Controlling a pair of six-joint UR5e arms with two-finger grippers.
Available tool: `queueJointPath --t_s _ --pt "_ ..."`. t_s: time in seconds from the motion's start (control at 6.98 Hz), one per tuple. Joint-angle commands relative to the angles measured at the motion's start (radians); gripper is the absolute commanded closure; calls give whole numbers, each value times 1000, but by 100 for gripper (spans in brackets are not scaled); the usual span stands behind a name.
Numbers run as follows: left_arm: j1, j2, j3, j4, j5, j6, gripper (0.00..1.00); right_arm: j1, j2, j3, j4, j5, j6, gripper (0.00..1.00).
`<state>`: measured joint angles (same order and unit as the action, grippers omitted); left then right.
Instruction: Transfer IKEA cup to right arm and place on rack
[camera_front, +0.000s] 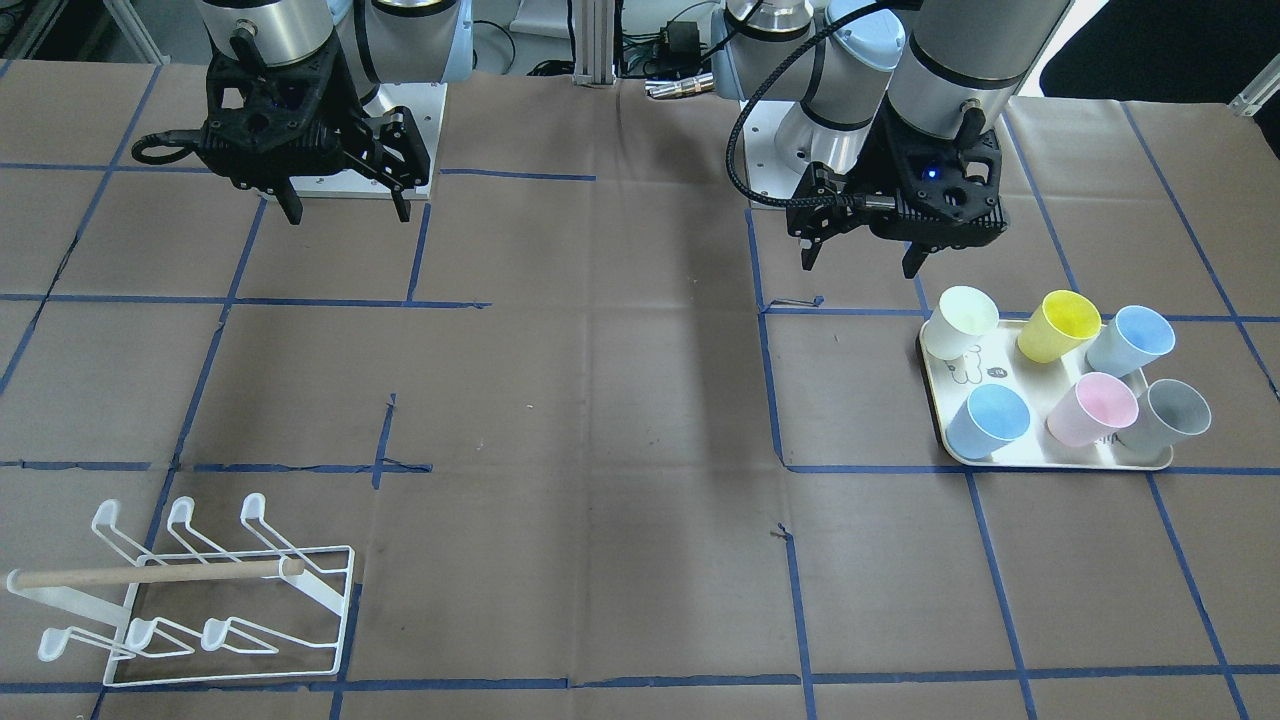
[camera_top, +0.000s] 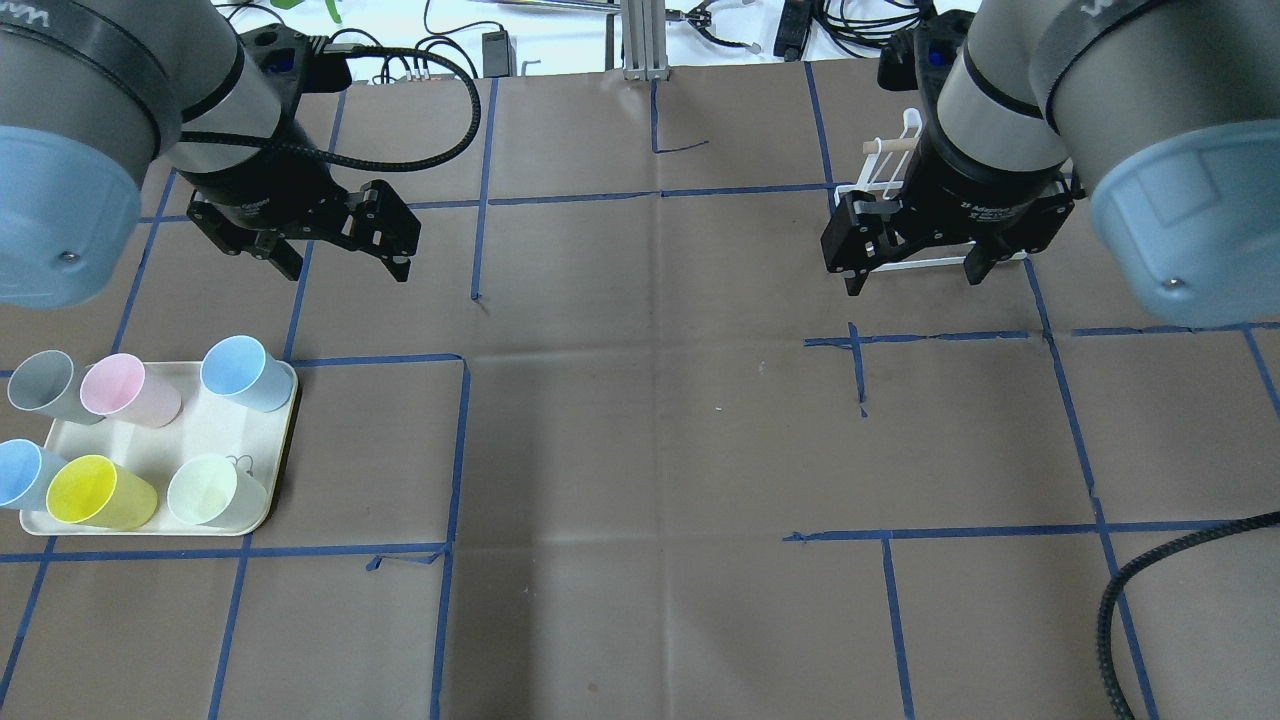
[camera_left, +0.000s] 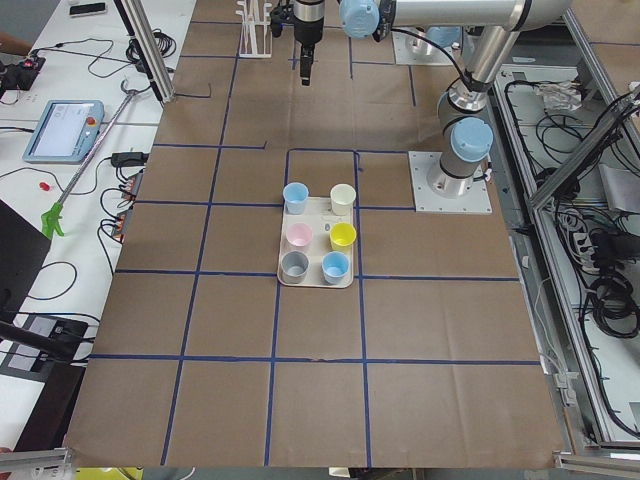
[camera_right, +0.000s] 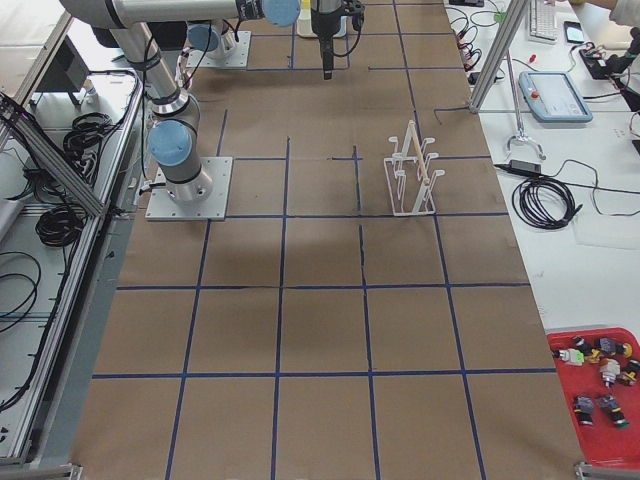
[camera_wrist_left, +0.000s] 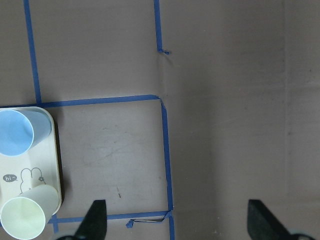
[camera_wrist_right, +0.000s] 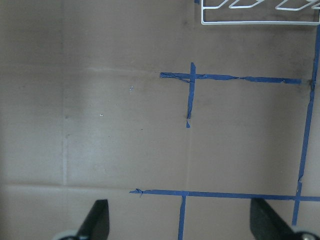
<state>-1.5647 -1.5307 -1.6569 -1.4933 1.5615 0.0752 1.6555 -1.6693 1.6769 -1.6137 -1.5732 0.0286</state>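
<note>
Your six IKEA cups stand upright on the cream tray, low and to one side of the wide, empty left gripper, the nearer one, while the right gripper, also wide and empty, hangs well apart on the side of the rack, which the overhead view half hides behind it.

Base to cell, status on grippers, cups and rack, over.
Left gripper open, empty, hovering near tray. Right gripper open, empty. Six cups upright on tray, rack bare. Nothing seen between tray and rack.
</note>
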Motion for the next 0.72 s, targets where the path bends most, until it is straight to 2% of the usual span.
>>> queueJointPath --t_s 0.0,0.57 --pt "0 -3 3 1 0 0 0 0 3 -2 -2 2 0 0" --pt "0 -5 3 1 0 0 0 -2 11 -2 -3 7 1 0"
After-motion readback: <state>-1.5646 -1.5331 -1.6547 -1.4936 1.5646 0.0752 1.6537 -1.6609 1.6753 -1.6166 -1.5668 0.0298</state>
